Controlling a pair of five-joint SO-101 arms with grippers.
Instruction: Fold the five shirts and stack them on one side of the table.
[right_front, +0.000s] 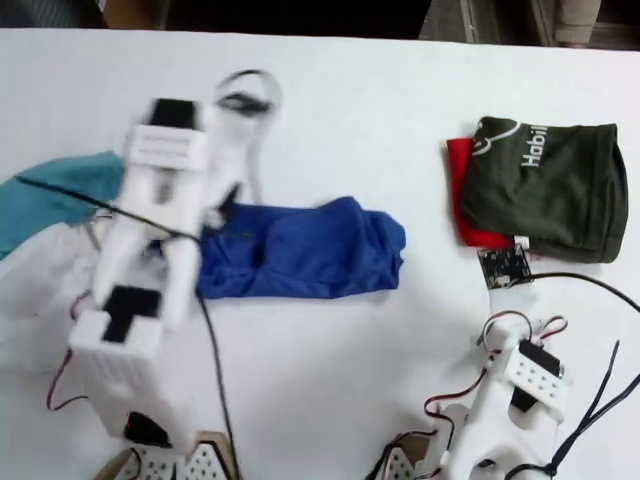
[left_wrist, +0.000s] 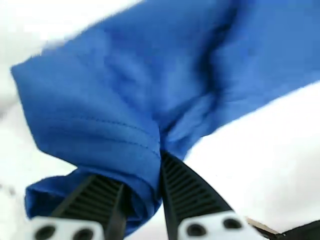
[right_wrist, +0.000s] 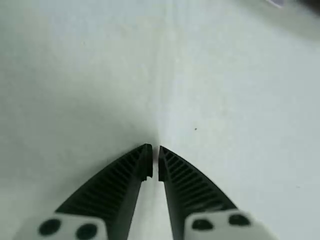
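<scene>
The left gripper pinches the blue shirt, mid-frame from above. The right gripper has its jaws pressed together. Right of frame, a white-lettered dark green shirt lies on a red shirt.

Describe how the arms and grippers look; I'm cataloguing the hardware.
The left arm and right arm are white blocky shells with black motor sections, trailed by black and red cables. The fingers are black, ribbed and tapering, on white bases with round holes.

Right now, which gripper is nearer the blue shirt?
Left. The left gripper is shut on the blue shirt's edge; the right gripper is shut over the table, apart from it.
</scene>
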